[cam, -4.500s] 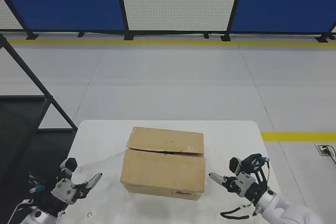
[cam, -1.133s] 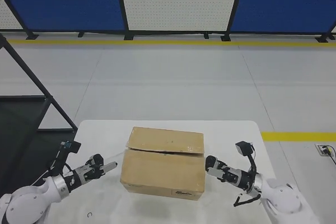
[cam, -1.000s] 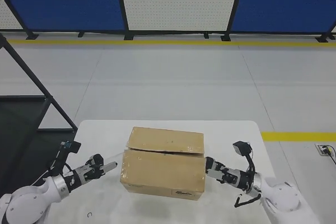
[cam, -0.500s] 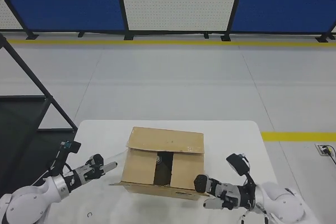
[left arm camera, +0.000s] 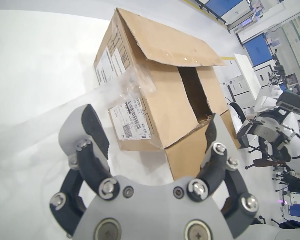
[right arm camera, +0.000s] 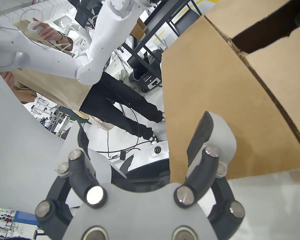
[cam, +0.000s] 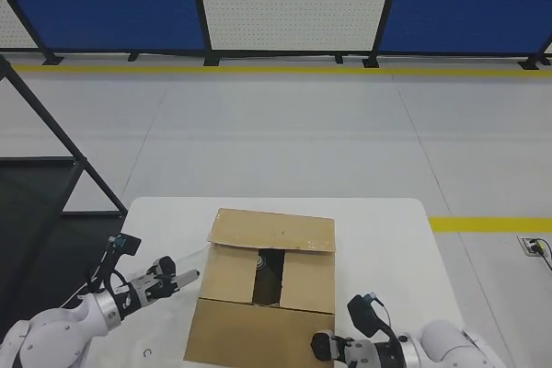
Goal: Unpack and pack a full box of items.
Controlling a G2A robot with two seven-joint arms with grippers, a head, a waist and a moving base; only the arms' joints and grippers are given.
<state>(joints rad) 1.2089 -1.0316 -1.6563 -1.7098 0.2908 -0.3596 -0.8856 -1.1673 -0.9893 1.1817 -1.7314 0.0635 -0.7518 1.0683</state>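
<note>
Cardboard box [cam: 272, 232] sits mid-desk [cam: 166, 221], partly opened. The flap nearest the robot [cam: 258, 333] is folded outward and sticks out in the air from the box's top edge. The far flap [cam: 274, 228] is down over the top. The two inner side flaps [cam: 228, 272] are shut, with a dark gap [cam: 269, 276] between them. Something pale shows in the gap, not identifiable. Right tool [cam: 324, 348] is at the right corner of the outward flap, fingers spread; that corner lies between them but nothing is clamped. Judgement: it is placed there to press or steady the flap so it does not spring back over the box. Left tool [cam: 177, 273] hangs just off the left side of the box, released and holding nothing, pointed at the wall carrying the shipping label [left arm camera: 131, 123] and a torn strip of clear tape [left arm camera: 137, 83]. Judgement: it is staged to brace the box or take the left inner flap. Unpacking is at its start; far and inner flaps are not yet lifted.
</note>
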